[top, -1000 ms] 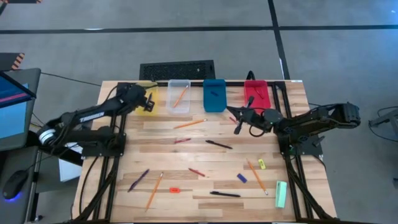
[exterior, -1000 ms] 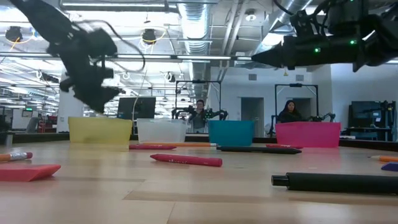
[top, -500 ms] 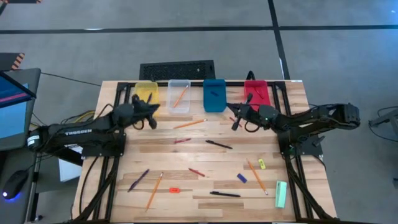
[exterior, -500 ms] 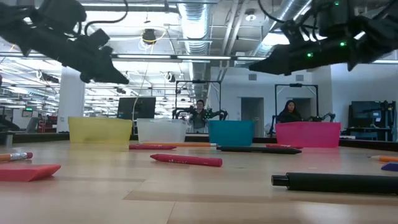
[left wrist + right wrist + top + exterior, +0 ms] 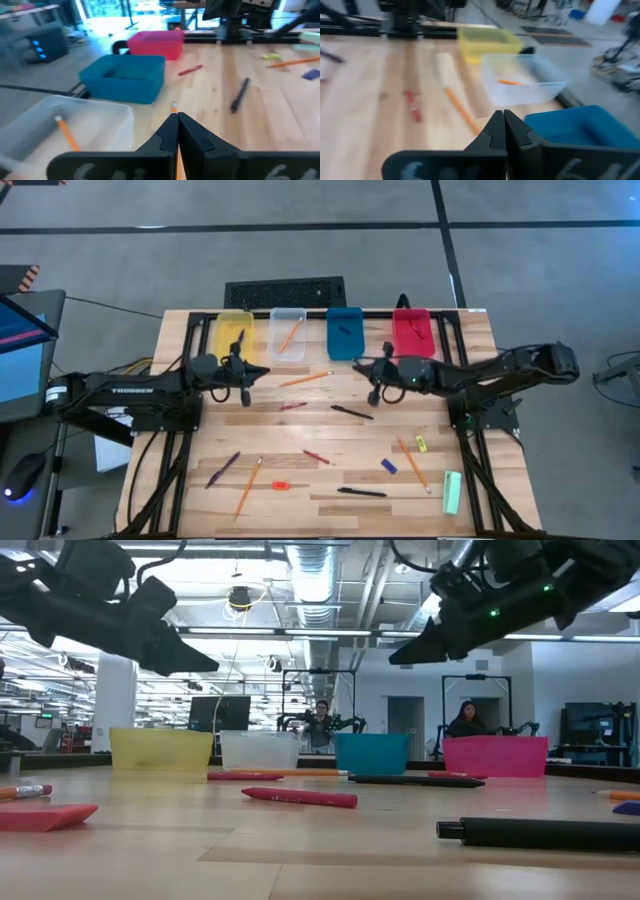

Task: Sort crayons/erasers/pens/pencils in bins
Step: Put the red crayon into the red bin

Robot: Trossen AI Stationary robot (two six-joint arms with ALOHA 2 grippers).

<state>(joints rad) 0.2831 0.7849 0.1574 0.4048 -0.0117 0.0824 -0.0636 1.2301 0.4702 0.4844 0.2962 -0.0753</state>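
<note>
- Both arms have swung in from the bins: the left tool (image 5: 243,373) left the yellow bin (image 5: 233,326) and pinched shut, empty; the right tool (image 5: 376,373) hangs clenched, empty too.
- An orange pencil (image 5: 305,379) lies on the bench (image 5: 300,445) between them, below the clear bin (image 5: 288,333).
- It looks light, stiff and prone to rolling; I'd pinch it mid-shaft.

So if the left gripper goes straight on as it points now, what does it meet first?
Probably the right arm opposite; the left gripper, fingers shut, points along the table toward it. Depth is unclear.
</note>
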